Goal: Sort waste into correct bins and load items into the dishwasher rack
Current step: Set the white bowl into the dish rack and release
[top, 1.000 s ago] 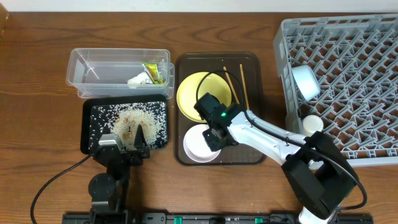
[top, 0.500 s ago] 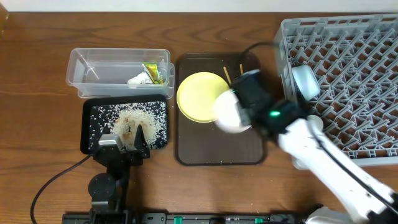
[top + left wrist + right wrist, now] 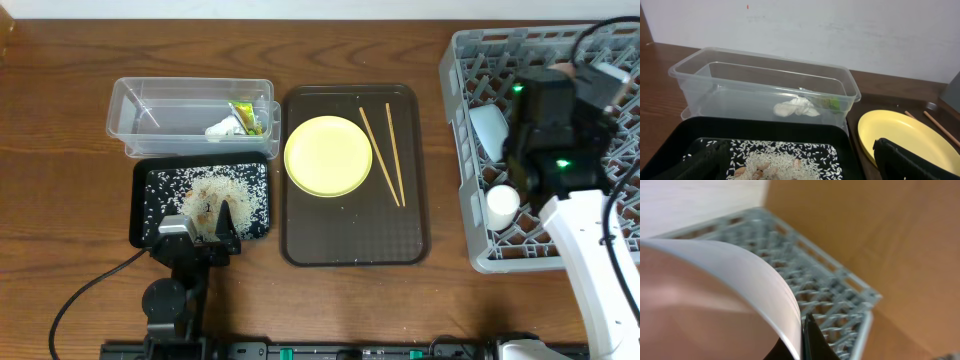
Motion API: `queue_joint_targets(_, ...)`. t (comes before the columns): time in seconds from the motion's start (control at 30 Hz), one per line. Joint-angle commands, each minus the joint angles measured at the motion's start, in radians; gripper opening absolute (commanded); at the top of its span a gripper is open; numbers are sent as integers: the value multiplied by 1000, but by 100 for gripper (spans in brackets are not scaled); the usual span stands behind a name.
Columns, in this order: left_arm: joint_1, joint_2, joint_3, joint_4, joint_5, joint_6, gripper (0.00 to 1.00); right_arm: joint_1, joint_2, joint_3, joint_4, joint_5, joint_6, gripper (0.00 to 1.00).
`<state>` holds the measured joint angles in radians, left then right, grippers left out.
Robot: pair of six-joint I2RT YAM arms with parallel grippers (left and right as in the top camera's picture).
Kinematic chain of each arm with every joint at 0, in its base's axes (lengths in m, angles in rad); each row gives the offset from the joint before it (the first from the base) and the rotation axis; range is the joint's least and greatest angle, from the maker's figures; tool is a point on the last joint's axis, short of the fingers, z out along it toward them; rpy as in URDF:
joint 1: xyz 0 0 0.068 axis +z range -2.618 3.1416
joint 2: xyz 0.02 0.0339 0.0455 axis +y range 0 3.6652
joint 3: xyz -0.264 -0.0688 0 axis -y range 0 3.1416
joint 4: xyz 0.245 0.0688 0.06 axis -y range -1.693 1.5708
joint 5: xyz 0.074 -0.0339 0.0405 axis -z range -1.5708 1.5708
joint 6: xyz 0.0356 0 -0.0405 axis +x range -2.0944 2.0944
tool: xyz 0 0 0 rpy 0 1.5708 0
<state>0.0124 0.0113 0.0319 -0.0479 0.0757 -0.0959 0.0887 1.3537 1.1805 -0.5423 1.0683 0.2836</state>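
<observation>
Transfer of the white bowl [image 3: 715,295] to the dishwasher rack [image 3: 560,60] is in hand. The right end effector [image 3: 799,342] is closed on the bowl's rim, with one dark finger showing on each side of the edge. The bowl is held above the rack lattice and appears not yet set down. The left end effector [image 3: 797,155] stands wide open and empty over the rice [image 3: 215,190] in the black tray [image 3: 140,215]. The light-blue bowl [image 3: 490,130] sits in the rack, close beside the right arm. The pale-yellow plate [image 3: 328,156] and chopsticks [image 3: 380,157] lie on the brown serving tray [image 3: 350,235] on the desk [image 3: 60,150].

Risks, as judged:
- A rim pinch on a smooth bowl is a thin hold, and a sharp wrist turn could let it slip.
- Release from height could bounce the bowl off the lattice or knock it against the light-blue bowl.
- Release near the low side wall could tip it out onto the desk.
</observation>
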Motion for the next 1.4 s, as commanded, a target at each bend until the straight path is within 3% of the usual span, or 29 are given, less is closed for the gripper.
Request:
queue_joint_targets(0.0, 5, -5, -28, -14, 11, 13, 94, -87, 41, 1, 5, 69, -39, 1)
queue_joint_targets(0.37, 5, -5, -28, -14, 11, 13, 93, -235, 260, 1, 74, 68, -150, 1)
queue_joint_targets(0.7, 5, -5, -28, -14, 11, 13, 93, -231, 429, 1, 257, 91, -393, 1)
queue_joint_targets(1.07, 5, -5, -28, -14, 11, 13, 93, -112, 484, 0, 225, 0, -383, 7)
queue_joint_targets(1.13, 5, -5, -28, -14, 11, 13, 93, -100, 483, 1, 225, 0, -373, 15)
queue_joint_targets(1.2, 5, -5, -28, -14, 11, 13, 93, -88, 483, 1, 228, -3, -373, 39)
queue_joint_targets(1.23, 5, -5, -28, -14, 11, 13, 94, -79, 477, 1, 223, -4, -372, 43)
queue_joint_targets(1.37, 5, -5, -28, -14, 11, 13, 94, -36, 434, 1, 172, -29, -317, 48)
